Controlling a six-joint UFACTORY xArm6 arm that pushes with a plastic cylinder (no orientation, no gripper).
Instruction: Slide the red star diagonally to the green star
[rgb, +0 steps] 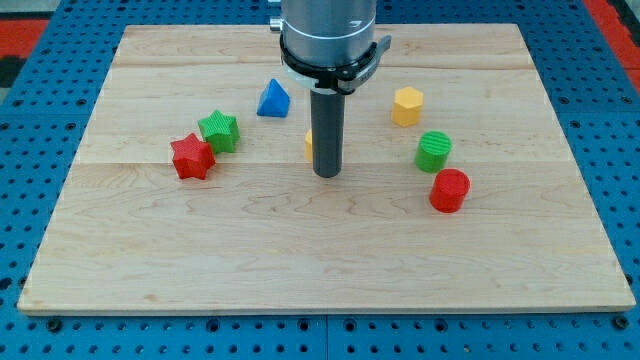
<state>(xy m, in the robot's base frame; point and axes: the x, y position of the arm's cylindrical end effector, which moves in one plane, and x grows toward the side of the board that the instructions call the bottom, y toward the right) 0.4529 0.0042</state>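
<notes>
Red star (192, 157) touches green star (219, 131), well left of my tip (327, 175)

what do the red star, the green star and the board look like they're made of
Red star: likely plastic, matte, with fine ridged lines across its faces that suggest 3D printing.
Green star: the same look, ridged matte plastic, touching or nearly touching the red one.
Board: pale wood, seemingly several planks joined, with visible grain and seam lines and a smooth, low-sheen finish.
</notes>
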